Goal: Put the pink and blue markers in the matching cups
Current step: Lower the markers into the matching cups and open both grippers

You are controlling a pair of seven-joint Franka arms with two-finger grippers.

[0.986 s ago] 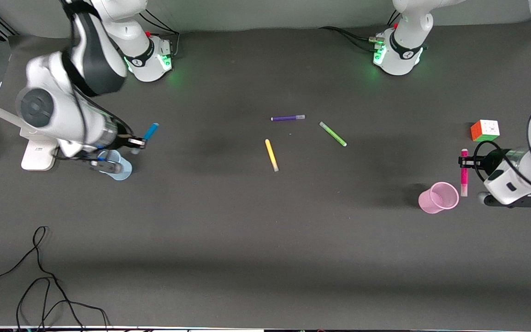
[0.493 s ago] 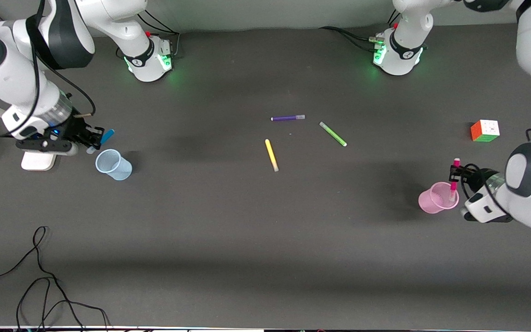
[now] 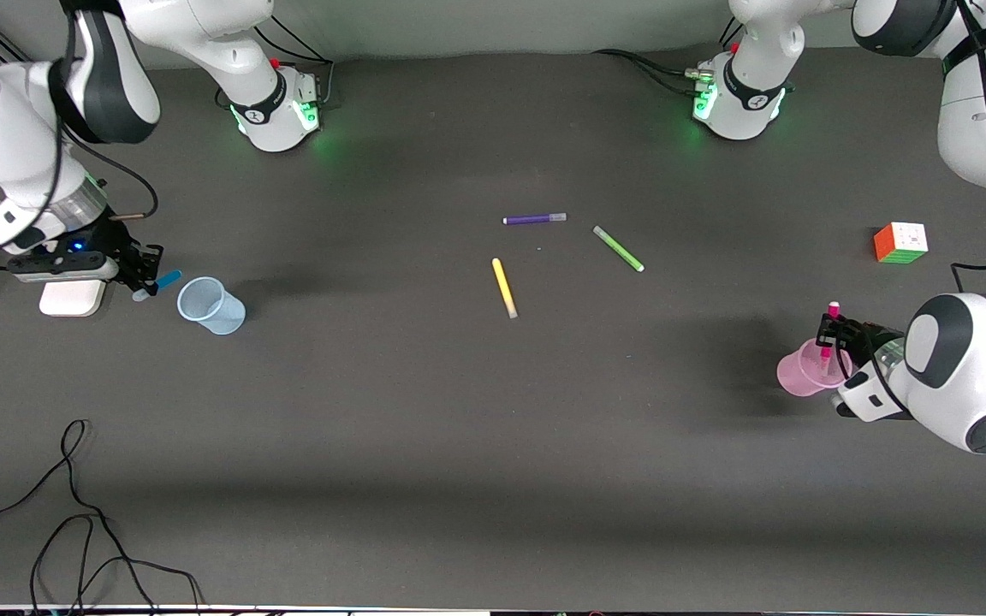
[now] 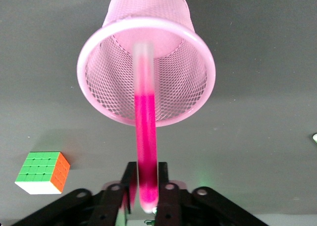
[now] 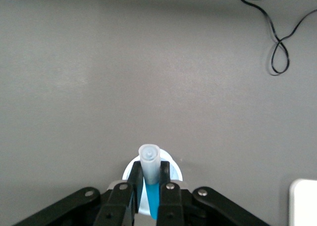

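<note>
Left gripper (image 3: 827,329) clamped on the pink marker (image 3: 828,335), held upright over the pink cup (image 3: 804,370). In the left wrist view the marker's pale end (image 4: 142,55) points down into the cup's mouth (image 4: 146,70) — whether it is below the rim cannot be told. The cup has mesh walls and nothing else in it; it stands at the left arm's end of the table, nearer the front camera than the colour cube (image 3: 900,242).

Right gripper (image 3: 147,275) closed on the blue marker (image 3: 165,281), tilted, just beside the blue cup (image 3: 210,305) at the right arm's end. In the right wrist view the grey end (image 5: 149,161) lies over the cup's rim (image 5: 174,166). Blue cup upright, no contents seen.

Mid-table, lying flat and apart — purple pen (image 3: 534,219), green pen (image 3: 618,249), yellow pen (image 3: 504,288). A black cable (image 3: 74,522) lies nearest the front camera.
</note>
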